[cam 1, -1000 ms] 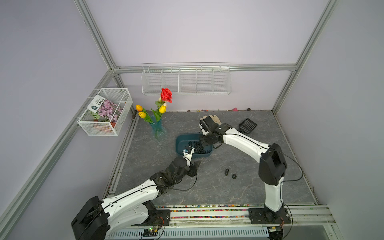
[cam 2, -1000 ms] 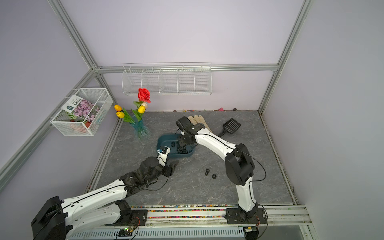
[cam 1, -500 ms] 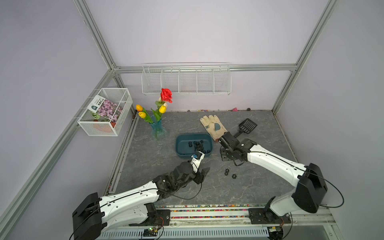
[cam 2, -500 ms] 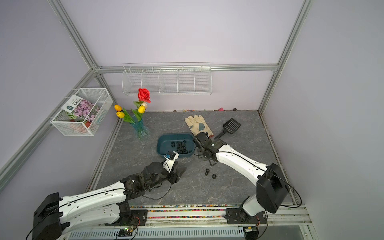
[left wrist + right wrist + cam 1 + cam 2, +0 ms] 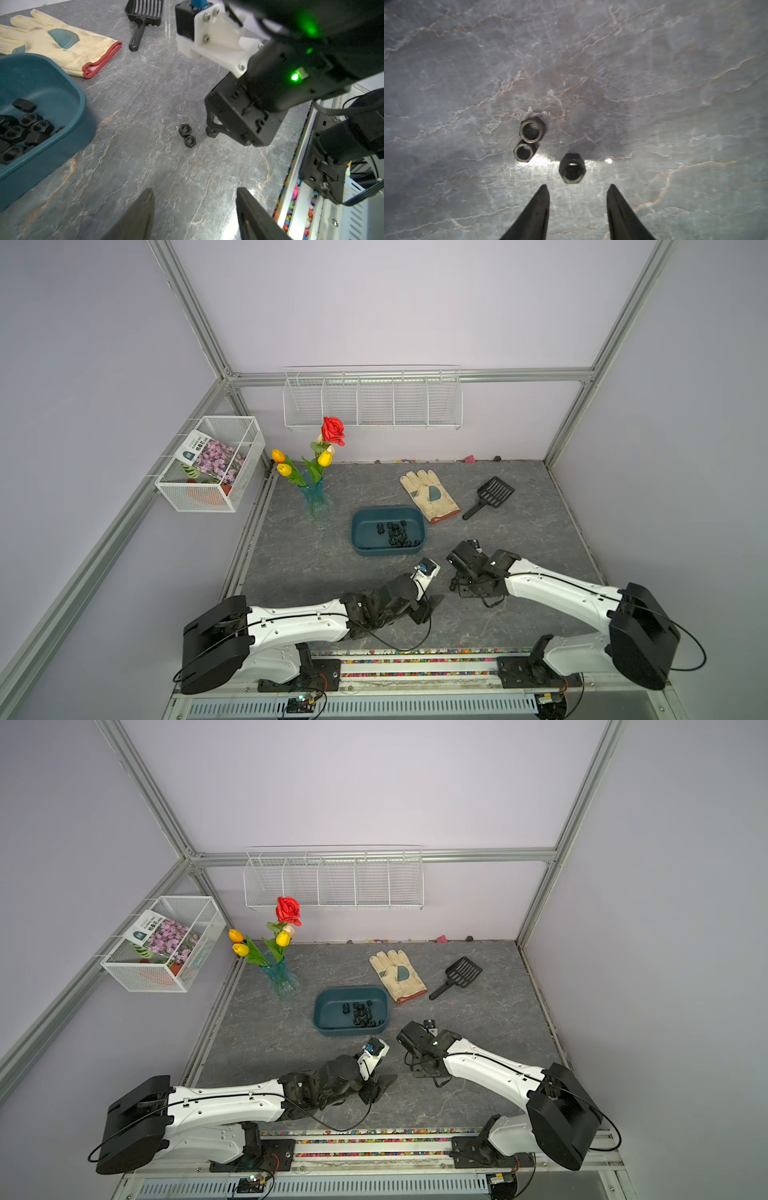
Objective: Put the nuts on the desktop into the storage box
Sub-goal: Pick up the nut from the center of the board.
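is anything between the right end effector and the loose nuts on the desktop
Nothing visible. The right end effector hangs open over bare desktop, the single nut just ahead of it, the touching pair alongside.

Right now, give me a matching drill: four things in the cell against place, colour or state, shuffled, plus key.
1 storage box
2 glove
3 scoop
4 right gripper

A cream, red cuff
B open, just short of three loose nuts
C teal, piled nuts inside
D black, slotted

Pairs: 1-C, 2-A, 3-D, 4-B
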